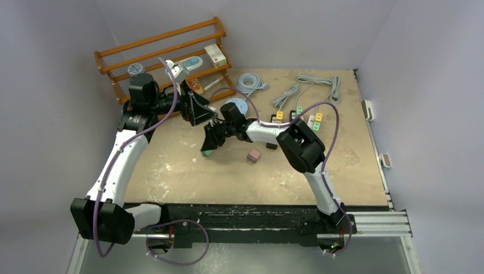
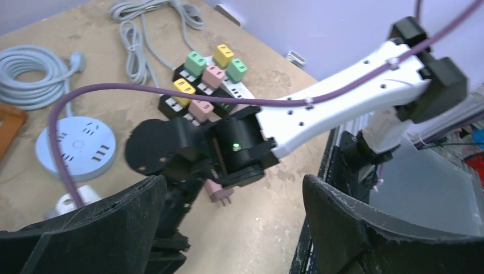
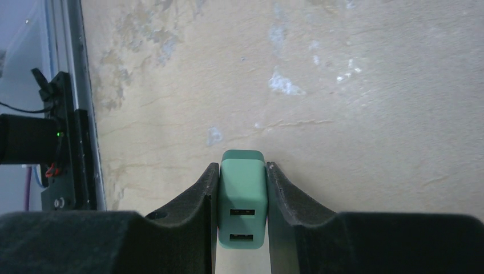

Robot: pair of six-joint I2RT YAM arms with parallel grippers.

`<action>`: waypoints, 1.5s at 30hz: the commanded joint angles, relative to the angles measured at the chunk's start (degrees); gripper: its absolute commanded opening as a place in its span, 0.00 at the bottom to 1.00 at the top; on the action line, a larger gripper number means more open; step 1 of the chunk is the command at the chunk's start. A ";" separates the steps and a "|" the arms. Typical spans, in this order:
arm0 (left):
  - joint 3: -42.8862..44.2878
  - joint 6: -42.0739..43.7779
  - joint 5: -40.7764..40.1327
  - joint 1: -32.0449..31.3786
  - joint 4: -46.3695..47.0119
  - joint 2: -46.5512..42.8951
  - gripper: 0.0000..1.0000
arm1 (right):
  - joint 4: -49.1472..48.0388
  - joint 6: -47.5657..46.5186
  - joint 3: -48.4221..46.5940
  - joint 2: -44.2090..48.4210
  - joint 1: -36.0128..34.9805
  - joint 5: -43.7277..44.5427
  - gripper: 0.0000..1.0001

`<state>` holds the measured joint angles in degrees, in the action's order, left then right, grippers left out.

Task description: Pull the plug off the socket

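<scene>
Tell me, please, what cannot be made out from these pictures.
Right wrist view: prongs of the green plug, hidden behind its body between the fingers.
Top view: that plug, mostly covered by the right gripper.
Left wrist view: the power strips, partly behind the right arm.
Top view: labels on the rack items, too small.

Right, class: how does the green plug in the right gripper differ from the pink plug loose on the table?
Colour: the green plug is mint green, the pink plug dusty pink. State: the green plug is clamped in the right gripper; the pink plug lies free on the table. Visible face: the green plug shows two USB ports, the pink plug its prongs. Both are blocky adapters, out of any socket.
</scene>
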<state>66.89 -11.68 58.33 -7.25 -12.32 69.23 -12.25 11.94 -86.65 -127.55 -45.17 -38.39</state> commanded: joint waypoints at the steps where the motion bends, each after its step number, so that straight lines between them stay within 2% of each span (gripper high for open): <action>1: 2.51 -0.49 9.20 0.04 3.65 -1.60 0.89 | 1.92 0.76 -5.88 -0.86 0.47 0.52 0.25; 3: 2.54 -0.43 10.35 0.04 3.78 -1.91 0.90 | 1.39 1.31 -6.36 -1.12 0.51 2.69 0.29; 4: 2.38 -0.26 11.05 0.04 3.79 -1.96 0.90 | 1.32 1.19 -6.66 -1.12 0.52 3.28 0.37; 6: 1.85 0.34 11.88 0.04 3.79 -1.68 0.90 | 1.78 -0.21 -6.88 -0.46 0.52 5.54 0.62; 10: 1.87 1.84 13.95 0.04 2.95 -0.90 0.91 | -2.49 -2.18 -1.79 4.81 1.73 14.21 0.98; 14: 3.41 3.38 14.20 -0.01 0.50 -1.28 0.91 | -7.47 1.26 6.35 13.11 9.36 15.48 0.99; 17: 4.34 3.56 3.81 -0.79 -2.42 -0.56 0.91 | -6.38 2.99 10.35 19.94 14.87 18.74 1.00; 18: 5.29 4.42 -2.24 -0.88 -5.82 0.21 0.91 | -5.01 2.69 11.23 22.23 15.53 22.96 0.99; 21: 6.69 0.20 -29.22 -3.30 -8.21 2.45 0.88 | 2.66 1.67 11.72 27.94 15.64 41.36 0.99; 22: 6.65 -0.40 -41.04 -4.64 -8.19 2.61 0.83 | 5.15 2.22 11.95 29.12 15.70 45.97 0.99; 24: 5.85 -0.49 -77.95 -11.16 -8.61 2.18 0.80 | 11.22 4.82 12.12 30.19 15.66 51.65 0.99; 25: 5.21 0.68 -90.63 -14.13 -8.73 2.35 0.80 | 13.95 5.97 12.16 30.24 15.66 52.63 0.99; 26: 4.83 1.50 -97.56 -14.44 -9.31 2.71 0.80 | 16.65 7.14 12.50 30.17 15.67 53.09 0.98; 27: 4.79 2.66 -99.83 -14.39 -10.43 3.50 0.82 | 18.74 8.34 13.11 30.16 15.72 53.28 0.98; 28: 5.24 4.53 -98.43 -14.38 -12.24 4.68 0.84 | 20.19 9.52 14.02 30.28 15.66 53.33 0.97; 29: 6.17 6.53 -93.59 -14.38 -15.44 6.17 0.86 | 21.32 10.85 14.92 30.54 15.69 53.40 0.96; 31: 7.89 9.94 -80.30 -14.38 -21.18 8.46 0.86 | 22.98 12.36 16.54 31.09 15.66 54.17 0.96; 35: 8.97 11.56 -52.18 -14.47 -23.98 8.62 0.86 | 25.96 13.23 17.33 31.71 15.71 56.81 0.96; 39: 12.06 21.49 -30.55 -16.60 -35.20 9.56 0.87 | 26.65 12.61 17.09 32.13 15.77 58.49 0.96; 40: 11.59 22.60 -25.12 -16.73 -34.38 8.51 0.87 | 26.66 12.50 17.05 32.10 15.82 58.91 0.96; 43: 6.24 16.81 -20.11 -16.67 -22.72 3.65 0.89 | 26.29 12.70 17.40 31.77 16.26 59.17 0.95; 45: 5.93 15.23 -19.89 -16.67 -21.29 4.54 0.91 | 25.47 13.11 18.21 31.44 16.63 58.74 0.94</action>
<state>73.69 4.58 25.87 -24.10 -40.18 76.99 13.61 23.55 -68.66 -97.21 -29.17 18.41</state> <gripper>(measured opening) 0.895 0.952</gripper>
